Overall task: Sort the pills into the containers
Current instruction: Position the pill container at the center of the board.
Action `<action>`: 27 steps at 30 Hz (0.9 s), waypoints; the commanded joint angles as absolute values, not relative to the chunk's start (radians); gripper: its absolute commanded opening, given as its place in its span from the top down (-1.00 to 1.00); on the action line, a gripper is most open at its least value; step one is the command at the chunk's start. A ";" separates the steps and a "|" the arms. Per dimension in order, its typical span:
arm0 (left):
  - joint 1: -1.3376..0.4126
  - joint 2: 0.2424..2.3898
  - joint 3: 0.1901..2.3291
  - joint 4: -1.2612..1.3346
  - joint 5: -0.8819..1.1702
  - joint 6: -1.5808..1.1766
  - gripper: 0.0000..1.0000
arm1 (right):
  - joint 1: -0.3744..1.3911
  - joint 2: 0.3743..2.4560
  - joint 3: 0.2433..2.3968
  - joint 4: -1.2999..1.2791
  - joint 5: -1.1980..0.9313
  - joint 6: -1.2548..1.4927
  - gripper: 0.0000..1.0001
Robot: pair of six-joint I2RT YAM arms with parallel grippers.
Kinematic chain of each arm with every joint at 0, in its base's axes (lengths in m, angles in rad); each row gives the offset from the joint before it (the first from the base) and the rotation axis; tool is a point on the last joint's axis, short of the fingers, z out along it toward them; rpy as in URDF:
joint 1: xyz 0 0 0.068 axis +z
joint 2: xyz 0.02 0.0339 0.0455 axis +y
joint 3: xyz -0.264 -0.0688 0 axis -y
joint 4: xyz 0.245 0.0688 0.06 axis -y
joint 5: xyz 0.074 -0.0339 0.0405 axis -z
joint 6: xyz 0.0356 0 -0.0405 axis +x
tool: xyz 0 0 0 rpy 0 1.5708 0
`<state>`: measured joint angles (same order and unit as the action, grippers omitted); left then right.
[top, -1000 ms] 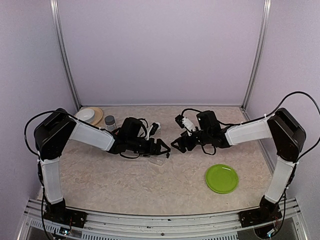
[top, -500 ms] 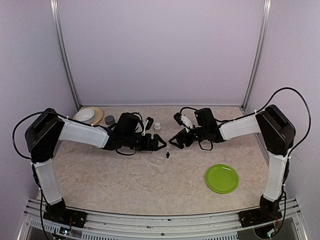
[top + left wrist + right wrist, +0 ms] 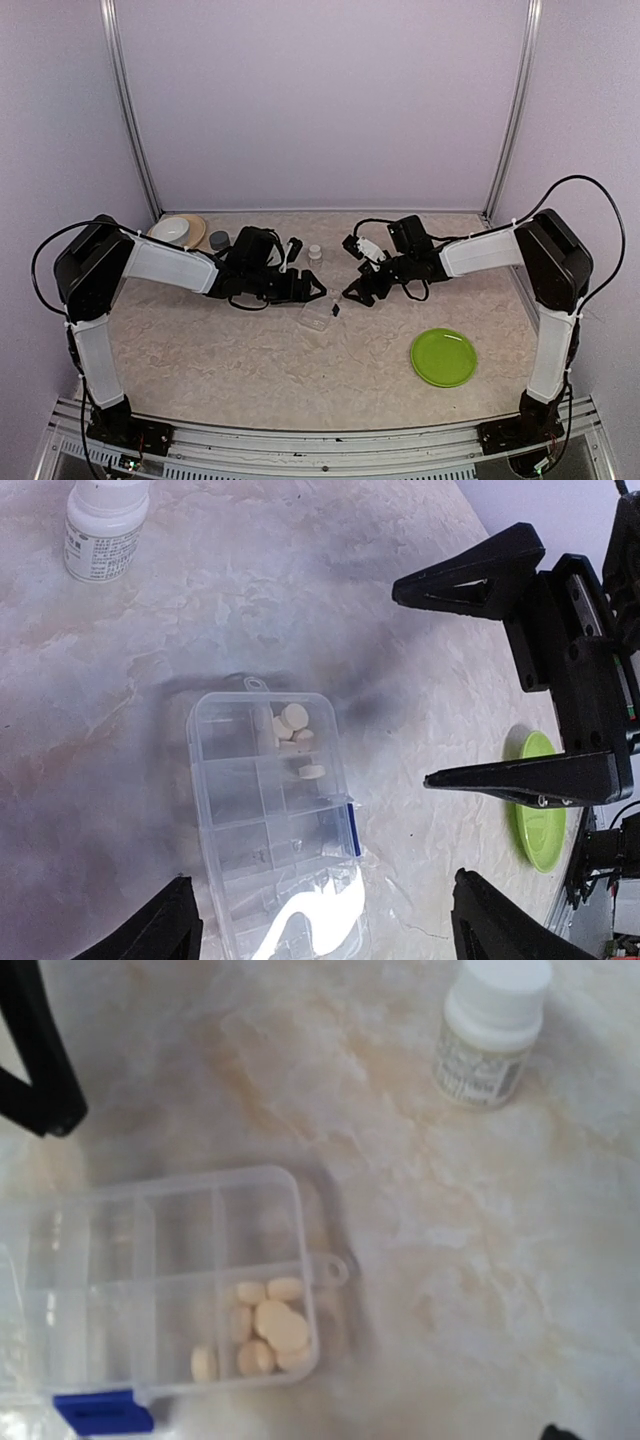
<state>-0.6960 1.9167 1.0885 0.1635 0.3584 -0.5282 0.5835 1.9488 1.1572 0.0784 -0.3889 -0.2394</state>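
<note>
clear box w/ blue latch, cream pills

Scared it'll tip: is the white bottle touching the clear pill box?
Apart. Right wrist view shows bare table between the white bottle and the pill box.

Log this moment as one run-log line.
left fingers: open, over pill box | right fingers: open, beside box | pills: clustered at box's tab end | white bottle: upright, capped

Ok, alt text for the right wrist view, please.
A small clear plastic compartment box with a blue clasp lies on a beige marbled table, several pale round pills clustered in its end compartment beside its tab. A small white capped bottle stands upright at upper right, apart from the box.
</note>
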 commanded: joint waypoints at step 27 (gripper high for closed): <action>-0.688 1.751 0.896 0.173 0.195 -0.506 -0.75 | 0.572 2.193 1.376 -0.003 -0.772 0.011 -0.76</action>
<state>-0.7029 1.8000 0.9142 0.1486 0.2134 -0.5121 0.5774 2.1830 1.3808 0.0341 -0.7444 -0.0036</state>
